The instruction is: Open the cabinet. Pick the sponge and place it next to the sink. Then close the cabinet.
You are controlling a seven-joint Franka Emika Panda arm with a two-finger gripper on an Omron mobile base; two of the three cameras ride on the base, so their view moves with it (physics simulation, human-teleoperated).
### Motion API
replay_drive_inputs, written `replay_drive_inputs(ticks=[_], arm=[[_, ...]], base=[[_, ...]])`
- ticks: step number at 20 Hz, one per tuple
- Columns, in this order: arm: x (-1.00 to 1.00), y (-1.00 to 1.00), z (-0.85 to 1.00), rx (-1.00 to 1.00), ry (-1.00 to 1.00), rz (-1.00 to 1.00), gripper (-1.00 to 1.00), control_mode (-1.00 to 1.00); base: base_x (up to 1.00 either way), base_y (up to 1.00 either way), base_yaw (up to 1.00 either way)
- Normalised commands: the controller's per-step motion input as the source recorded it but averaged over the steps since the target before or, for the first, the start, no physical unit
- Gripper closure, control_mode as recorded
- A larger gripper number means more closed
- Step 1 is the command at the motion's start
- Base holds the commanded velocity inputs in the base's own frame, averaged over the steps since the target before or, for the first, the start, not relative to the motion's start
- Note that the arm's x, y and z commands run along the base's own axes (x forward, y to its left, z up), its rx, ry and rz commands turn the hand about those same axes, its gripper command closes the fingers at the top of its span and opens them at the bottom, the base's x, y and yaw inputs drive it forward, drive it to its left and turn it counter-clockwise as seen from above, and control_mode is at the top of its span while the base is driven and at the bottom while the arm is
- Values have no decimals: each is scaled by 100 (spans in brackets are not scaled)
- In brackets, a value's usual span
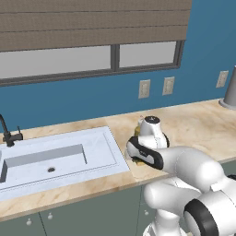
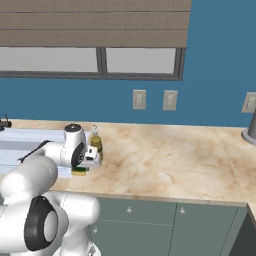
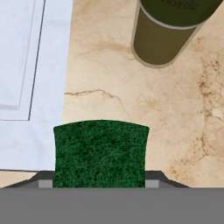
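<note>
We see the sponge [image 3: 100, 153] green side up in the hand view, sitting between the jaws, the two dark finger tips [image 3: 153, 180] showing at its left and right edges. Jaws look clamped on the sponge. In the right base view the sponge [image 2: 79, 171] shows as a yellow and green sliver under the gripper [image 2: 86, 165], at or just above the tabletop [image 2: 165, 155]; we can't tell if it touches. It is just beside the sink [image 1: 60, 159], near the sink's right rim. Sink rim [image 3: 35, 87] fills the left of the hand view. An olive bottle [image 2: 95, 142] stands upright on the tabletop just behind the sponge, apart from it. Dark faucet [image 1: 6, 133] is at the sink's far left. Grey-green cabinet fronts with small knobs [image 2: 165, 220] below the tabletop look shut. Blue wall behind with three outlets [image 2: 154, 100] and a window with a blind [image 1: 92, 27].
</note>
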Motion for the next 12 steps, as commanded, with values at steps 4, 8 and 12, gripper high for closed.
replay_drive_inputs(ticks=[4,8,12], arm=[[8,-19,0,0,3,-9,100,-100],[0,0,0,0,0,-1,-100,-100],[0,0,0,0,0,0,-100,-100]], base=[[0,0,0],[0,0,0],[0,0,0]])
